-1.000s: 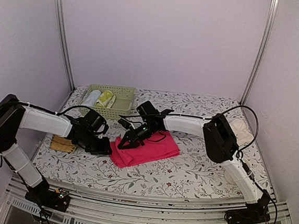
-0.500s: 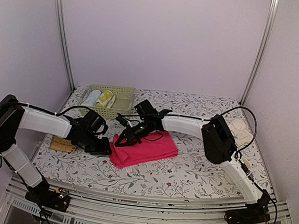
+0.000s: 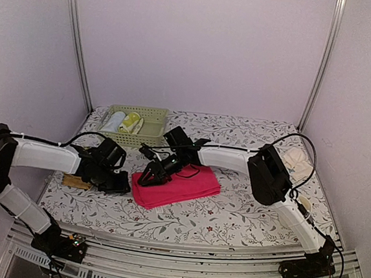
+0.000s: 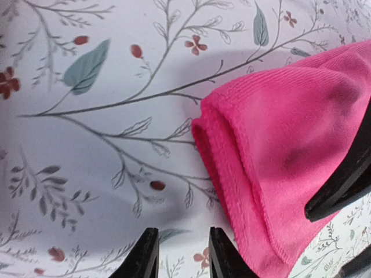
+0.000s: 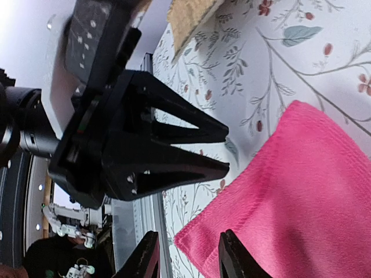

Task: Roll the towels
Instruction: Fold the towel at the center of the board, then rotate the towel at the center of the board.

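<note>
Whereas one second ago the left gripper [image 4: 181,255] sat against the near-left edge of the pink towel [image 3: 180,185], it now lies further left with a strip of bare printed surface [image 3: 231,214] between it and the cloth, and the left arm has swung back toward the left wall. The right gripper [image 5: 186,255] has travelled left along the towel over the same interval and now hangs over its left corner, facing the left gripper. The towel's left edge looks drawn slightly leftward, though the overhead view is too coarse to be sure. Left gripper: fingers a narrow gap apart, only printed surface showing between them. Right gripper: fingers spread, nothing pinched, the pink corner showing past the gap. Whether a fingertip touches the cloth cannot be told. The pink towel lies flat at mid-surface as a folded, slanted rectangle. It is a fine ribbed pile, its left end a doubled, rounded fold with a stitched hem along the lower layer. The cream towel [image 3: 298,163] lies crumpled at the far right near the wall, well apart from both grippers. A woven tan straw mat [image 3: 76,181] lies flat to the left of the left gripper's fingers, under the left arm. A pale green slotted basket [image 3: 150,115] at the back left holds a white roll and a yellow-green one. The surface is white, printed with thin grey stems, grey-green leaves and small red berries and flowers.
</note>
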Tool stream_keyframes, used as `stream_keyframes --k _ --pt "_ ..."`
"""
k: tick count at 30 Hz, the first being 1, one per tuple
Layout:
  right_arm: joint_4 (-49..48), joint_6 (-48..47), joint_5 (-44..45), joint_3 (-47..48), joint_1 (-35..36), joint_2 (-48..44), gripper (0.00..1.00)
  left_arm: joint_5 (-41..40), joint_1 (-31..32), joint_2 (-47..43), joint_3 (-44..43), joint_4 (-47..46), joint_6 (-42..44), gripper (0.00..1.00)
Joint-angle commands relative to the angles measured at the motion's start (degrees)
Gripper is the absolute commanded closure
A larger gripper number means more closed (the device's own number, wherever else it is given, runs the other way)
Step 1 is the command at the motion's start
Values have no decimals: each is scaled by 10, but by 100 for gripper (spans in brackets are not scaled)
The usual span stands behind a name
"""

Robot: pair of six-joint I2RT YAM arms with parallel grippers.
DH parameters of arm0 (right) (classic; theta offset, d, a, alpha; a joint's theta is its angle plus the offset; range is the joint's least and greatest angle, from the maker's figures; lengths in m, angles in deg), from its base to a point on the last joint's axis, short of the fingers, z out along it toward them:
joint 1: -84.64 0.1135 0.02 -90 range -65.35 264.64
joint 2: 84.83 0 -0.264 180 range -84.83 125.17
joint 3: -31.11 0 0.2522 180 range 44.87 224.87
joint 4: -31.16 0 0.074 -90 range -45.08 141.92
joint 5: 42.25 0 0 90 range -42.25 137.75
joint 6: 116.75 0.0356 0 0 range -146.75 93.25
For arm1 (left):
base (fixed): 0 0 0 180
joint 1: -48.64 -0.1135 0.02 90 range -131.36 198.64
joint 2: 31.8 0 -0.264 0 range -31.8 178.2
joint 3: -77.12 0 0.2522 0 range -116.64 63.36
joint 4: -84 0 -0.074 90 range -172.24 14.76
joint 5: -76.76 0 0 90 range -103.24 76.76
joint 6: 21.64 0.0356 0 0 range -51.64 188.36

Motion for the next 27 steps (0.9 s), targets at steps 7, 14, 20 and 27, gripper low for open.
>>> stream_keyframes --k 7,14,20,27 --pt "51 -142 -37 -74 -66 -139 62 -50 9 -123 -37 32 14 66" --pt "122 -278 127 -178 -140 -237 68 45 26 -32 -85 -39 59 67" --pt "131 -331 202 -250 -158 -257 72 102 36 54 -119 -55 76 69" --pt "138 -339 220 -219 -163 -198 75 139 39 101 -91 -55 62 70"
